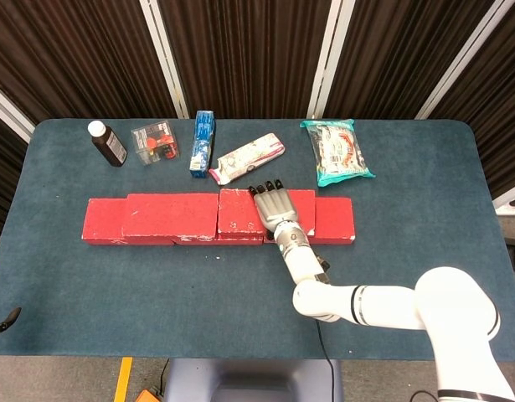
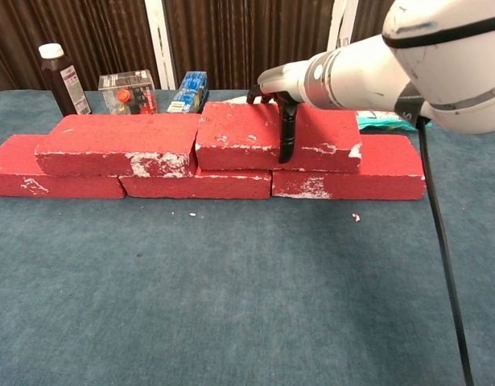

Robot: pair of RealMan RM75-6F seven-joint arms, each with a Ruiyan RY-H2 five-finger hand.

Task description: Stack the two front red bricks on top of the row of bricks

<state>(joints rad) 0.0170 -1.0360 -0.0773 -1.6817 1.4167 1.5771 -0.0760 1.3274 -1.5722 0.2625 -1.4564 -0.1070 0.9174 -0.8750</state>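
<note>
Three red bricks form the bottom row (image 1: pixel 335 220) (image 2: pixel 392 167) across the table. Two more red bricks lie on top of it. The upper left brick (image 1: pixel 169 214) (image 2: pixel 118 141) sits free. My right hand (image 1: pixel 275 209) (image 2: pixel 281 104) grips the upper right brick (image 1: pixel 239 213) (image 2: pixel 239 141), with fingers over its top and the thumb (image 2: pixel 286 137) down its front face. That brick's left end sits close against the upper left brick. The tip of my left hand shows at the left edge of the head view.
Behind the bricks stand a brown bottle (image 1: pixel 108 143) (image 2: pixel 60 77), a clear box (image 1: pixel 154 141) (image 2: pixel 128 90), a blue box (image 1: pixel 202 142) (image 2: pixel 188 90), a white packet (image 1: pixel 247 157) and a green packet (image 1: pixel 337 151). Blue cloth covers the table (image 1: pixel 157 293).
</note>
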